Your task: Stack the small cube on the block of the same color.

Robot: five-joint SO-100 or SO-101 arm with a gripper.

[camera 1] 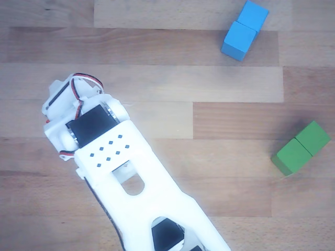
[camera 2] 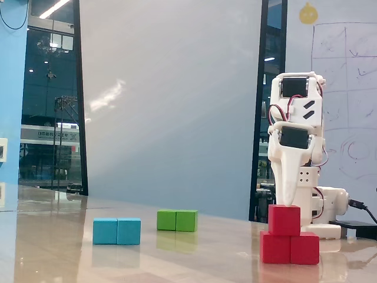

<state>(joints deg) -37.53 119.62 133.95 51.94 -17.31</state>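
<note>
A wooden table (camera 2: pixel 59 236) stood before grey panels. The arm's gripper (camera 2: pixel 287 200) touched the small cube (camera 2: pixel 284 220), which sat atop the red block (camera 2: pixel 290 247); whether it gripped was unclear. Releasing well probably meant opening gently, then lifting straight.

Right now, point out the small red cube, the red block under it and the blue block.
small red cube (camera 2: pixel 284 220): fixed view, middle of its front face.
red block (camera 2: pixel 290 248): fixed view, front face at the seam.
blue block (camera 1: pixel 244 30): other view, top face near its seam.
</note>
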